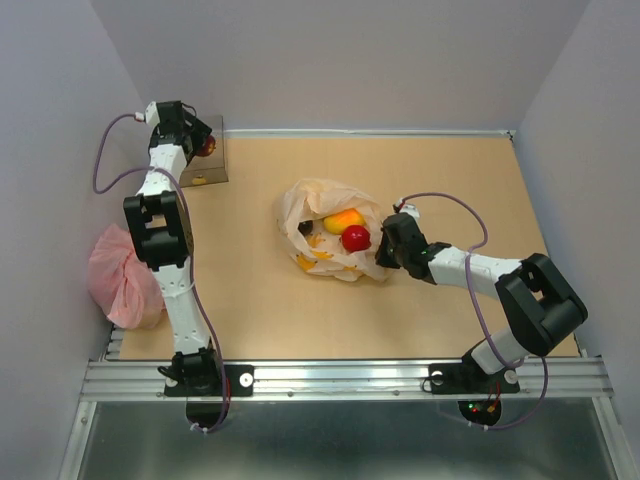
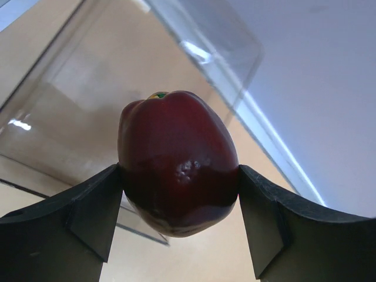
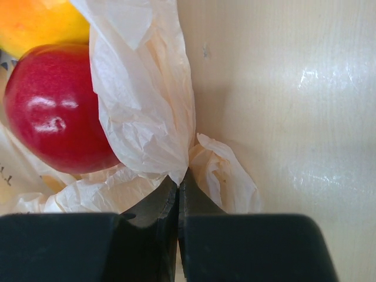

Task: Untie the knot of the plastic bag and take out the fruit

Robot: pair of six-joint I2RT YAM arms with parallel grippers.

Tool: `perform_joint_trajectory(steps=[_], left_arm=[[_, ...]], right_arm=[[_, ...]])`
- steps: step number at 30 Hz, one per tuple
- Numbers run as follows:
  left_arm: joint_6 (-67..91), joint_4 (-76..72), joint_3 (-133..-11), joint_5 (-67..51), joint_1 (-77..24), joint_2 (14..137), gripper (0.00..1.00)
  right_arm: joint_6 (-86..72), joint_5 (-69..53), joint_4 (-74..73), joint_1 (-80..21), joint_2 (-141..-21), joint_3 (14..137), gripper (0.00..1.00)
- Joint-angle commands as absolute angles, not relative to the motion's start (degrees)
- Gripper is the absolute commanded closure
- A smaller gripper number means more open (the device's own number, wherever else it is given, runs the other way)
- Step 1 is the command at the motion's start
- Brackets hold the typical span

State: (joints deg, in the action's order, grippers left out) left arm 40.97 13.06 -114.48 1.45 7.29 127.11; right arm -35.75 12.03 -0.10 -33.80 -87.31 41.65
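Observation:
The plastic bag (image 1: 310, 205) lies mid-table with its mouth open; the knot is out of view. Inside it rest a round red fruit (image 1: 356, 238) and an orange-yellow oval fruit (image 1: 344, 219). My right gripper (image 1: 385, 250) is at the bag's right edge, shut on a fold of the plastic bag (image 3: 141, 106), with the red fruit (image 3: 53, 111) just left of the fold. At the far left my left gripper (image 1: 205, 145) is shut on a dark red fruit (image 2: 176, 158), held above a clear box (image 2: 76, 88).
The clear box (image 1: 205, 165) stands at the back left corner by the wall. A pink crinkled bag (image 1: 125, 275) sits off the table's left edge beside the left arm. Grey walls close in the table on three sides.

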Motion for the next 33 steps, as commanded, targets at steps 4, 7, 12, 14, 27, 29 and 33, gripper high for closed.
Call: perform_joint_trajectory(steps=[4,7,12,14,27,29,33], left_arm=[[50.01,2.57,-118.56,2.47,11.34,130.95,0.32],[49.84,0.71,-120.76,0.36,11.6,134.03,0.21],[49.57,-3.16,-117.88,-3.43,11.78,133.34,0.01],[49.22,-5.79,-114.72,-3.6,11.78,130.8,0.01],[40.26,-6.15,-93.21,-8.0,6.16,106.22,0.02],[36.67,-4.76,-89.32,-7.56,1.44,101.71,0.02],[30.26,-2.9,-80.09,-5.89,-10.58,90.21,0.05]], right_arm=[[-34.19,11.07,0.26,-33.57,-85.87,45.7,0.96],[-34.36,11.25,0.26,-33.57,-85.61,45.53,0.94],[-34.63,12.21,-2.02,-33.58,-84.29,45.0,0.91],[-34.63,12.65,-2.11,-33.57,-83.59,44.48,0.9],[-34.63,14.76,-2.37,-33.57,-81.47,42.63,0.89],[-35.15,15.29,-2.29,-33.57,-81.82,42.1,0.9],[-36.82,15.21,-2.29,-33.57,-83.84,41.05,0.92]])
